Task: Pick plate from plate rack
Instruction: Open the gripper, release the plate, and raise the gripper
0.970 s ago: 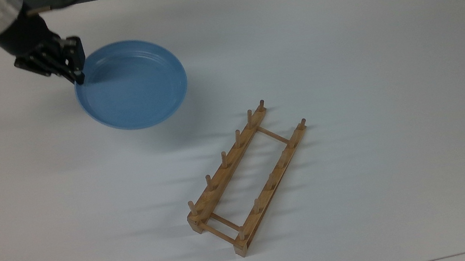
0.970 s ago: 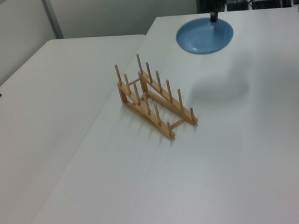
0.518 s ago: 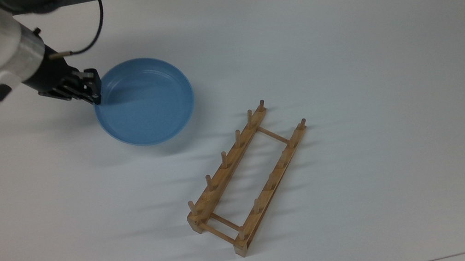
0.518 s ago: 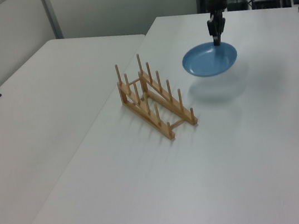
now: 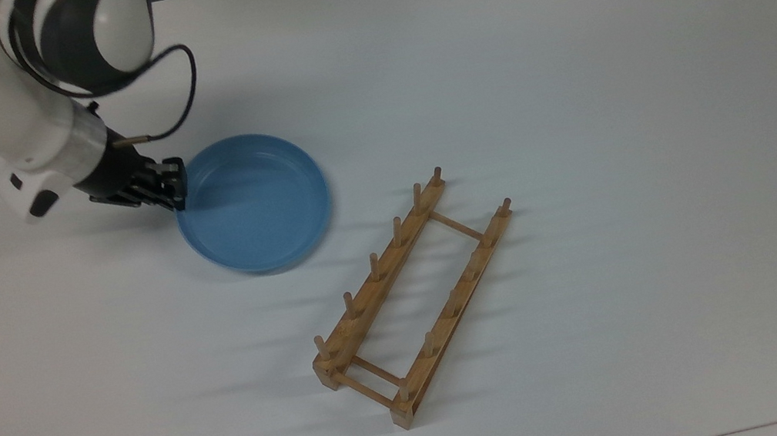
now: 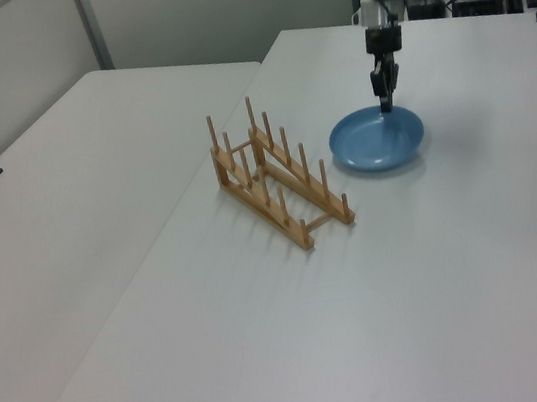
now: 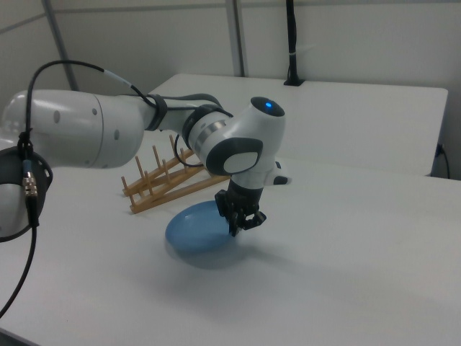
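Gripper (image 5: 176, 193) clamped on the plate (image 5: 254, 204) at the rim nearest the top view's left, plate lying flat and low over the table (image 5: 567, 65), well apart from the plate rack (image 5: 412, 296) to the top view's lower right. Probably light, stiff, slippery plastic; best held by the raised rim.

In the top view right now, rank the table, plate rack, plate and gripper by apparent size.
1. table, by far the largest.
2. plate rack, longest of the rest.
3. plate, shorter across than the rack.
4. gripper, smallest, clamped on the plate's rim.
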